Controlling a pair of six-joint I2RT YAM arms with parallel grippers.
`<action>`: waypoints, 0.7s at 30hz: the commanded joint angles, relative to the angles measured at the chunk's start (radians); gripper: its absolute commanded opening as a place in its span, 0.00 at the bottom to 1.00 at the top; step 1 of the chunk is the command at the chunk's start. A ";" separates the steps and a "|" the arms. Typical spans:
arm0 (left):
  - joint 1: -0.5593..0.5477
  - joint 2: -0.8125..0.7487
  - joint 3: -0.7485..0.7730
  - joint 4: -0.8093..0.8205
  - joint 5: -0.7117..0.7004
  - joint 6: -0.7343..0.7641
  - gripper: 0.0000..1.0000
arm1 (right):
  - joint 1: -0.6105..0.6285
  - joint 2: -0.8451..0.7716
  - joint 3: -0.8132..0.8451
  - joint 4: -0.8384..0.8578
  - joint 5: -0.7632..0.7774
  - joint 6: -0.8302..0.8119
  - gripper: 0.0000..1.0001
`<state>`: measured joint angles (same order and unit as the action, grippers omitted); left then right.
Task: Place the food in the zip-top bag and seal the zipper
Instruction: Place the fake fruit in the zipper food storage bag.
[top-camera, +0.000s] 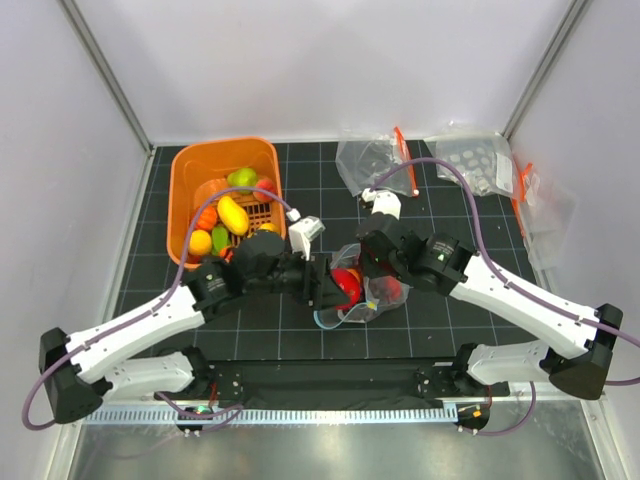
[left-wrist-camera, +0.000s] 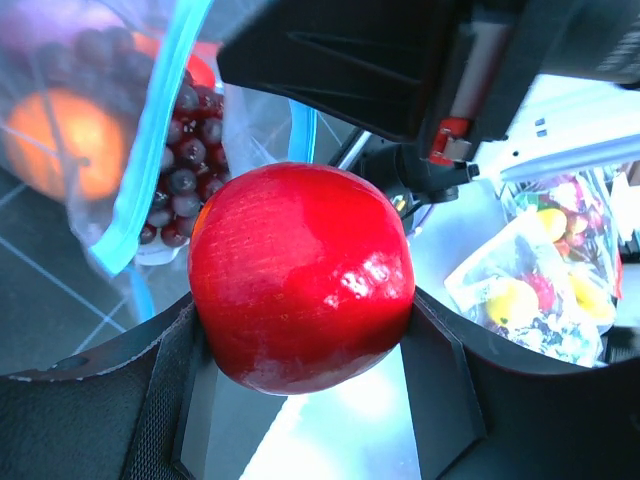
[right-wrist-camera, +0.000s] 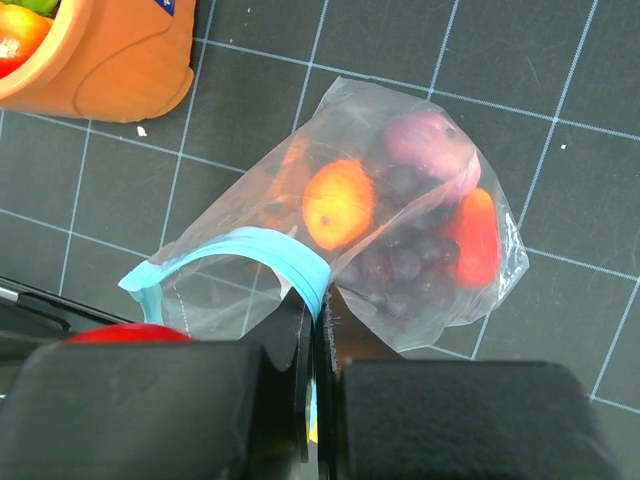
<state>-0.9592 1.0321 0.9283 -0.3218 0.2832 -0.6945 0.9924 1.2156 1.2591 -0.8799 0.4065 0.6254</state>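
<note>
On the left-edge side of the bag (right-wrist-camera: 400, 250), the left claw (left-wrist-camera: 310, 340) clamped the apple (left-wrist-camera: 300, 270) at its mouth, the right claw (right-wrist-camera: 318, 320) pinching the zipper (right-wrist-camera: 270, 248) open.

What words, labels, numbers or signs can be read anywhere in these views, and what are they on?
No text can be read in any view.
On the orange basket, a blue sticker: cut off by the frame edge, nothing legible.
On the spare clear bags, pale printed marks: too small to read.
</note>
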 joint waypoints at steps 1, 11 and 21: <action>-0.016 0.078 0.014 0.034 -0.045 -0.011 0.38 | -0.003 -0.025 0.059 0.036 -0.005 0.005 0.01; -0.016 0.259 0.135 -0.033 -0.341 -0.051 0.42 | -0.003 -0.051 0.051 0.019 -0.026 0.013 0.01; -0.030 0.335 0.185 -0.054 -0.415 -0.053 0.98 | -0.003 -0.073 0.026 0.024 -0.026 0.014 0.01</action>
<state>-0.9760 1.3563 1.0744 -0.3763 -0.1070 -0.7490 0.9909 1.1816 1.2697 -0.8879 0.3779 0.6319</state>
